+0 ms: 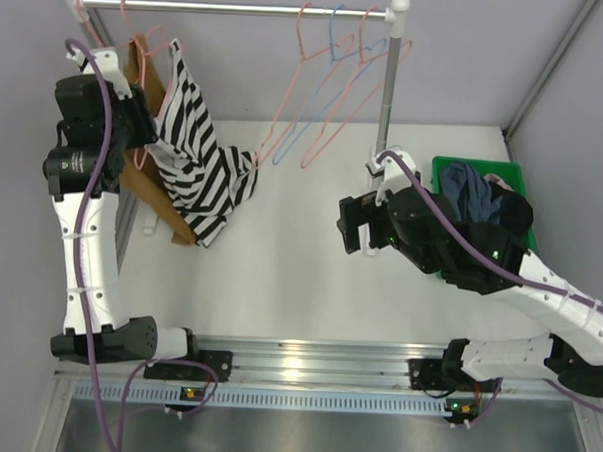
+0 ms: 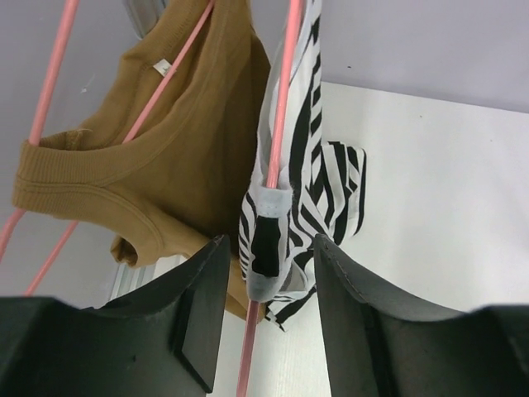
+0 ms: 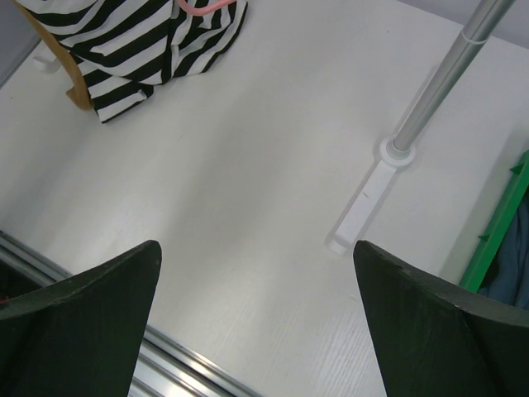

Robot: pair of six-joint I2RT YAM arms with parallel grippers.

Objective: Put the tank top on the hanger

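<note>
The black-and-white striped tank top [image 1: 206, 167] hangs on a pink wire hanger [image 2: 283, 99] at the left end of the rail, its hem resting on the table. In the left wrist view the striped top [image 2: 326, 178] has a strap wrapped round the hanger's wire. My left gripper [image 2: 269, 277] is open, its jaws either side of that wire and strap without touching them; it also shows in the top view [image 1: 148, 139]. My right gripper [image 1: 344, 225] is open and empty over mid-table, well away from the top [image 3: 149, 41].
A brown tank top [image 2: 190, 141] hangs on another pink hanger right beside the striped one. Spare pink hangers [image 1: 308, 86] and a light blue one [image 1: 332, 97] hang at the rail's right end. The rail's post [image 3: 450, 74] and a green bin [image 1: 444, 167] holding a dark garment [image 1: 473, 193] stand at right.
</note>
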